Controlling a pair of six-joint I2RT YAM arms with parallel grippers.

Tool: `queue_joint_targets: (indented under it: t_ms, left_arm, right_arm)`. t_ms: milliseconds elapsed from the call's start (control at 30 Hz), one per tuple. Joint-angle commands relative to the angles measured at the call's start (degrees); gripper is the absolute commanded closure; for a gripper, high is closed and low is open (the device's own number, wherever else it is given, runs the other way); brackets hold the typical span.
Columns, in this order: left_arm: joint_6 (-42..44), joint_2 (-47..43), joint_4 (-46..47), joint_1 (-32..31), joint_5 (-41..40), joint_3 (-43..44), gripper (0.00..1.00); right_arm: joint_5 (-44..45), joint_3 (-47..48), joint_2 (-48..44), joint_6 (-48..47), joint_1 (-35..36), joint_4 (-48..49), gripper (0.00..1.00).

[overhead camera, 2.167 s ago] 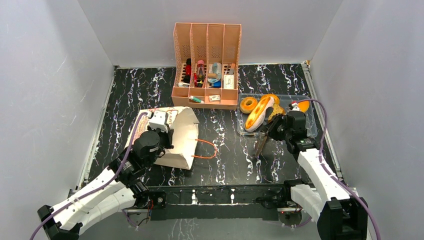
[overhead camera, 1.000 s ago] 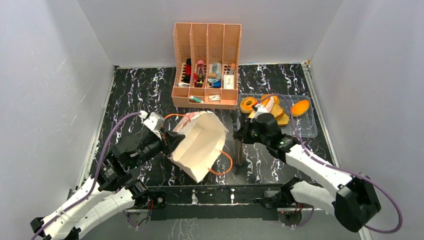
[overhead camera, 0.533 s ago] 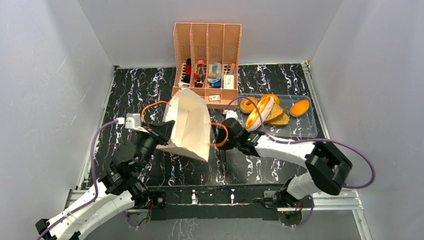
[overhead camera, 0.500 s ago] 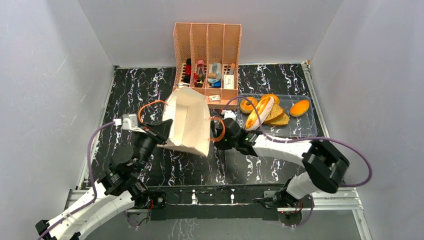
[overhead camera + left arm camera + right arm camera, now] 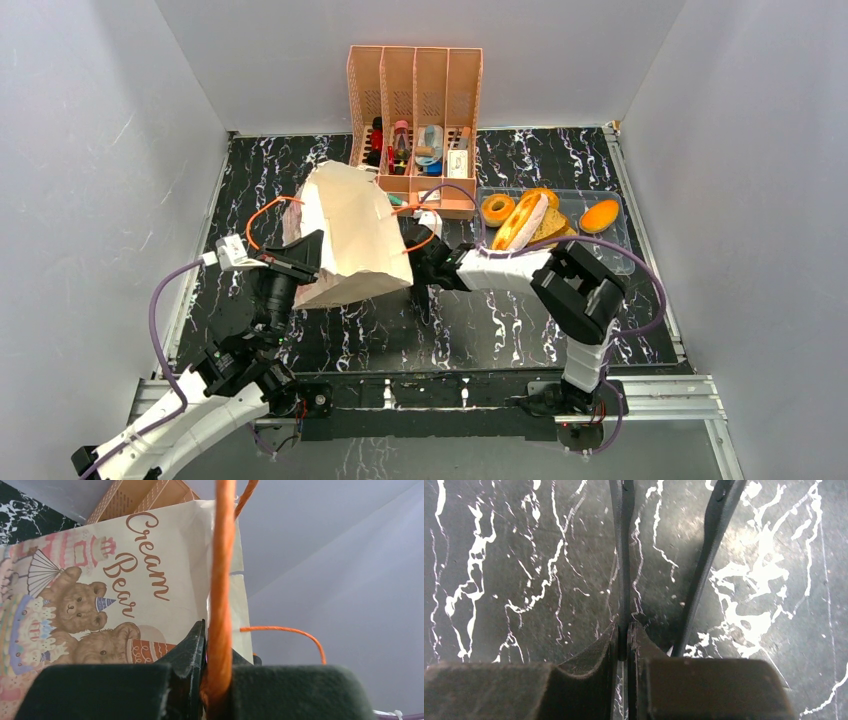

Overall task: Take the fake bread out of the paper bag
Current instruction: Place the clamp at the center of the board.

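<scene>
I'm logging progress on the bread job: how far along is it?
Done: a ring, the long loaf, toast and the oval bun lie in the clear tray. In hand: the left fingers pinch the orange cord of the paper bag, holding it up at a tilt; the right fingers are shut on a thin dark tool. Left: unclear, the bag's inside is hidden.

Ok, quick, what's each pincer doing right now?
The left pincer is closed on the orange handle of the paper bag.
The right pincer is closed on a thin dark tool.
</scene>
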Motion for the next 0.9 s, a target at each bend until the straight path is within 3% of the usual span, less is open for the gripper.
queue_joint_targets:
  t_ms: [0, 100, 267, 633, 867]
  left_arm:
    - [-4.5, -0.1, -1.0, 0.0, -1.4, 0.3, 1.0]
    - [-6.5, -0.6, -1.7, 0.0, -1.3, -1.0, 1.0]
    - [-8.0, -1.6, -2.7, -0.1, -1.4, -1.6, 1.0]
    - [-9.9, -2.9, -5.7, 0.0, -2.6, -1.2, 1.0]
    - [-11.0, -2.2, -5.1, -0.1, -1.7, -1.6, 1.0]
  right_arm:
    - [2.8, 4.3, 2.6, 0.8, 0.0, 1.6, 1.0]
    - [2.9, 5.2, 4.0, 0.8, 0.0, 1.6, 0.94]
    - [2.6, 4.6, 3.7, 0.7, 0.0, 2.0, 0.76]
    - [3.1, 0.2, -4.0, 1.0, 0.1, 4.5, 0.5]
    - [3.9, -1.3, -8.6, 1.3, 0.1, 5.0, 0.49]
